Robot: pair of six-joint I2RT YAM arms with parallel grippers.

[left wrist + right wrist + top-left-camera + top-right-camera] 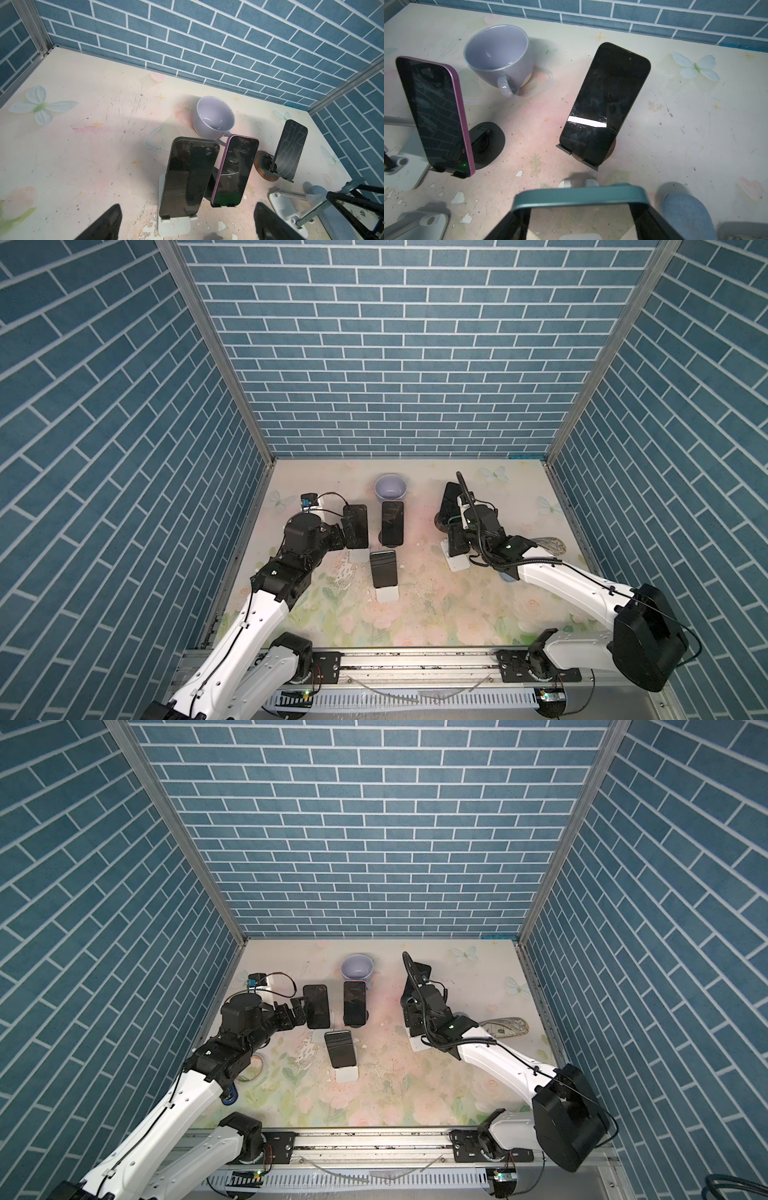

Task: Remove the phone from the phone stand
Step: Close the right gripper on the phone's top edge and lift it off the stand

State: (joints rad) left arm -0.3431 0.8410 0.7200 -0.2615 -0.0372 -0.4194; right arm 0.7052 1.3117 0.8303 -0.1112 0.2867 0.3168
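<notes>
While set low over the right side of the table (457, 605), pinched the teal phone (579, 194) with the right gripper (580, 209), with 1 black finger (512, 224) against each long edge. Read that hold from the right wrist view alone; hidden beneath the arm in both top views. Judged as contact made, firmness not shown.

Found the phone directly between the jaws, far short edge level with the fingertips, long axis in line with the reach. Leaned back on its white stand (459, 562), not yet lifted off, with the silver hinge (578, 182) just beyond the far edge. Called, on this showing, for a draw up and back along that long axis, clear of the stand's lip, rather than a sideways drag.

Held the left gripper (189, 224) spread wide and empty, just short of a black phone (191, 176) propped on a 2nd white stand (174, 226) and lying straight ahead between the 2 fingertips. Stood well apart from the teal phone; right arm therefore far the nearer.

Farther out: a purple phone (436, 112) over a black round base (488, 143), a lilac mug (497, 56) behind it, a cracked dark phone (604, 104) on a wooden disc (264, 166), and a 5th phone (384, 568) nearest the rail.
</notes>
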